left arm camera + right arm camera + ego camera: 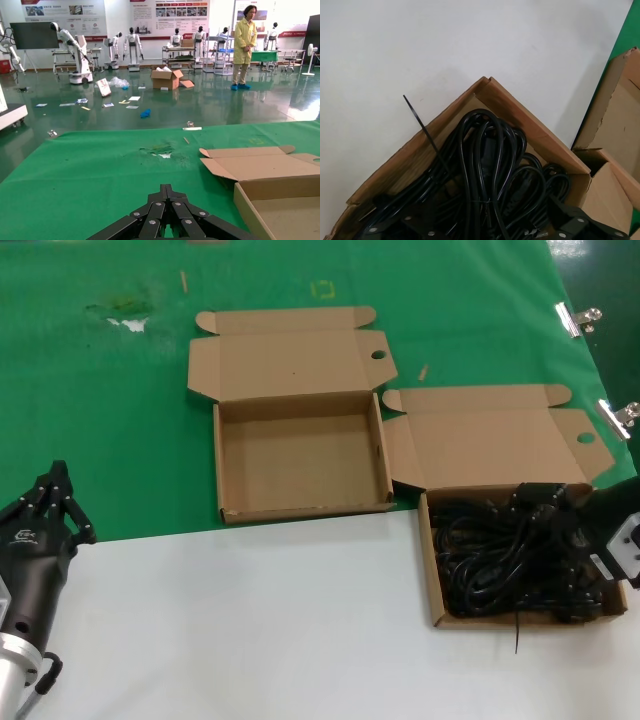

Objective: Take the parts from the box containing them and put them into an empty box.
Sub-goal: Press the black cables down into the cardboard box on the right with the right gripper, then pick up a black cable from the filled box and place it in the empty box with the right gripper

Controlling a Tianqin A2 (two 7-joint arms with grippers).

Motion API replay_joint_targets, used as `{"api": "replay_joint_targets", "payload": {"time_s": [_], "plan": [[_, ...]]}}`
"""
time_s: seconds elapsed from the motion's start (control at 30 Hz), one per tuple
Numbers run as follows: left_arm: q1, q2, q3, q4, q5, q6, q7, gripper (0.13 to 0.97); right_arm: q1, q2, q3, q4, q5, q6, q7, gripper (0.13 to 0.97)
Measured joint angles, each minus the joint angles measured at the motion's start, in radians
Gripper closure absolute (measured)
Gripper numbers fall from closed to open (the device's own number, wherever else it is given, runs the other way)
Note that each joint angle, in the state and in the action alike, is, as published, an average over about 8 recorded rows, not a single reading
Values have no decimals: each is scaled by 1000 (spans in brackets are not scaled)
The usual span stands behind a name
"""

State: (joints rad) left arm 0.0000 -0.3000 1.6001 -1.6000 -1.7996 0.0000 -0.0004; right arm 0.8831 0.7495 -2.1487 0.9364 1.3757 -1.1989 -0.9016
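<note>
The parts, black looped power cables (490, 560), fill the open cardboard box (428, 560) at the right. My right gripper (545, 502) is lowered over that box's right part. In the right wrist view it (470, 212) is open, its fingers spread wide among the cables (485, 150) inside the box corner (520, 115). The empty box (300, 455) sits open at the centre of the green mat. My left gripper (55, 485) is parked at the lower left, shut and holding nothing. The left wrist view shows its closed tips (166, 189) over the mat beside the empty box (280, 210).
Both boxes have their lids (290, 350) folded back away from me. A black cable tie (517, 635) sticks out over the cable box's near wall onto the white table. Two metal clips (577, 318) (622, 415) hold the mat's right edge.
</note>
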Motion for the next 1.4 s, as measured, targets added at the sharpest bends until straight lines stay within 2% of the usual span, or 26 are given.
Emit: {"api": "replay_joint_targets", "payload": {"time_s": [0.03,0.3,0.33,0.6,0.73,1.0,1.3,1.4], "plan": [[0,0,0,0,0,0,0,957,1,-1,0,-1,-1,-1,3,275],[0,0,0,0,0,0,0,957,8,-10,-3,-11,-11,-7,19,448],[0,0,0,0,0,0,0,957,8,-11,-4,-14,-12,-8,20,448],[0,0,0,0,0,0,0,957,5,-14,-6,-31,-15,-13,17,666],[0,0,0,0,0,0,0,957,1,-14,-5,-34,-15,-14,18,666],[0,0,0,0,0,0,0,957,-2,-4,0,-24,-15,-18,32,826],[0,0,0,0,0,0,0,957,-5,20,15,30,-8,-32,86,916],[0,0,0,0,0,0,0,957,-2,29,21,53,-5,-38,113,917]]}}
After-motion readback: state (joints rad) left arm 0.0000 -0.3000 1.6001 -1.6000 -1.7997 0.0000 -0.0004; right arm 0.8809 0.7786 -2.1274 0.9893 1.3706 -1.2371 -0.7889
